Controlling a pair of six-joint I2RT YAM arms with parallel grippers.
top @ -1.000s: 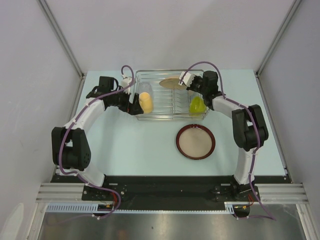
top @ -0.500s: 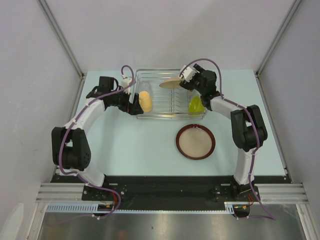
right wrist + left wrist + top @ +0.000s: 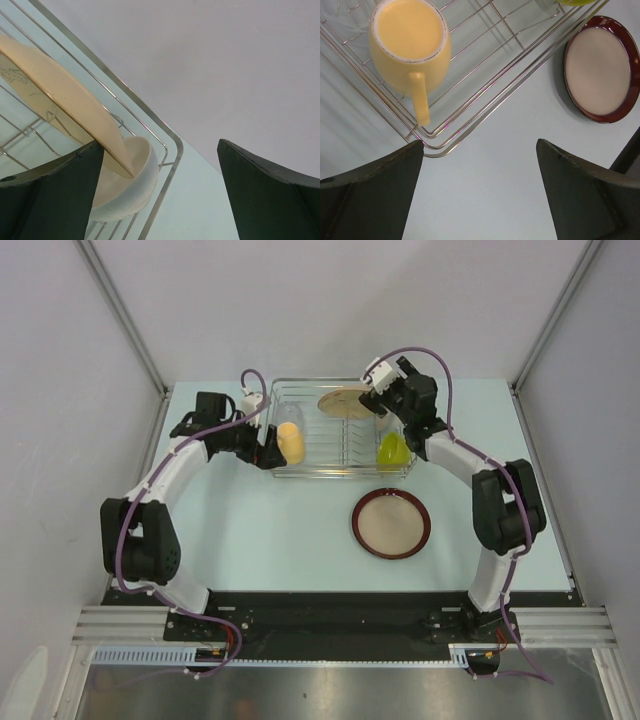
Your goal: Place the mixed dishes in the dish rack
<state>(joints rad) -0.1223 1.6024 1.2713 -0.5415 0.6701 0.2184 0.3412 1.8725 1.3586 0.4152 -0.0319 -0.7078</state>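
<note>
**Sizing up the one plate outside the rack**

Starting at my left: my left claw [image 3: 480, 150] hangs released at the dish rack's [image 3: 340, 445] near-left corner. Its jaws are spread wide with only bare tabletop [image 3: 260, 530] between them. Just ahead of it, the yellow-orange mug [image 3: 410, 45] lies inside the rack with its handle pointing toward that corner. The small clear glass [image 3: 290, 417] sits just behind the mug, also in the rack.

In the rack's far half, the round wooden plate [image 3: 345, 402] leans at a tilt, its lower edge resting in the white bowl [image 3: 132, 185] in the far-right corner. My right claw [image 3: 157, 150] hovers over that corner, released as well. The wooden plate's rim passes close by one finger, but nothing is pinched between the jaws. I cannot tell whether that finger touches the rim. The lime-green bowl [image 3: 392, 452] stands on edge in the rack's near-right corner.

That leaves the beige plate with the dark-brown rim [image 3: 390, 524], which lies flat on the tabletop outside the rack, just in front of its near-right corner. It lies almost straight back from my right claw toward that arm's base. From my left claw it is off to the right across the rack's front rail.

I judge the right arm better placed for it. The plate is round and lies flat, so it offers no long axis to line up with. The grasp will likely have to come in low at the rim.
</note>
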